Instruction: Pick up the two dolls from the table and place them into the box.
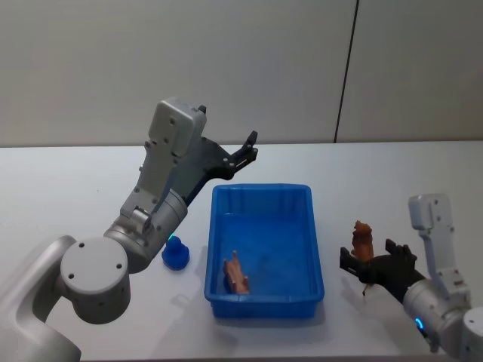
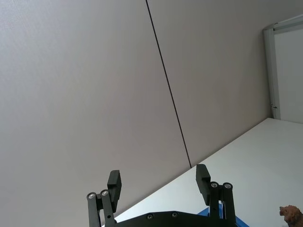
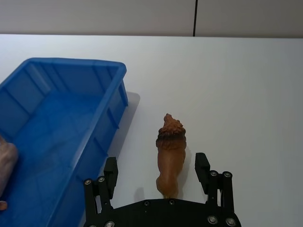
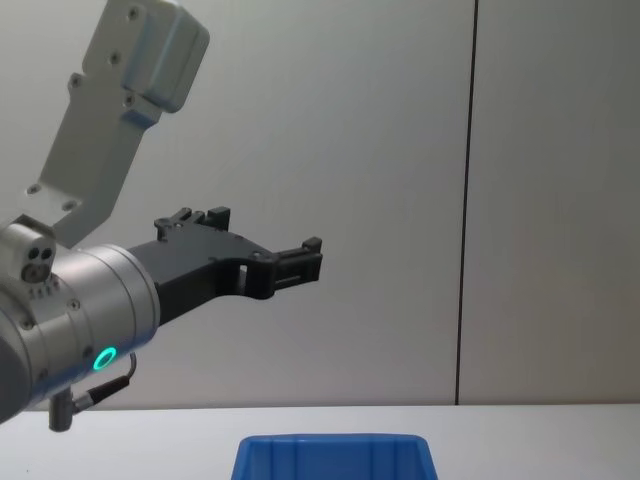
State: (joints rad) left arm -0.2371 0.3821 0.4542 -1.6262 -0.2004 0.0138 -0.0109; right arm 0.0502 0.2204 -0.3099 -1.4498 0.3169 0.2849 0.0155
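The task looks about half done. One peach-tan doll [image 1: 237, 273] lies inside the box [image 1: 303, 190], near its front left corner. The reddish-brown doll [image 1: 363, 238] is on the table [image 1: 60, 188], just beside the box's right wall. The right gripper [image 1: 375, 265] is low at that doll with its fingers [image 3: 202, 168] spread wide, one on each side of the doll's body. A gap shows on both sides in the right wrist view, so nothing is clamped yet. What is left, as I judge it, is to close on this doll, lift it over the rim and release it in the box. The left gripper [image 1: 245, 151] hangs high above the box's far left corner, open and empty, and appears to have no part in the remaining pick. Several things are hard to read. The right wrist view cuts the doll in the box at the frame edge, and the gripper body hides the standing doll's lower end. I therefore cannot tell whether that doll lies flat or is propped up. A small blue object [image 1: 175, 253] sits left of the box, partly behind the left arm, and I cannot make out what it is.
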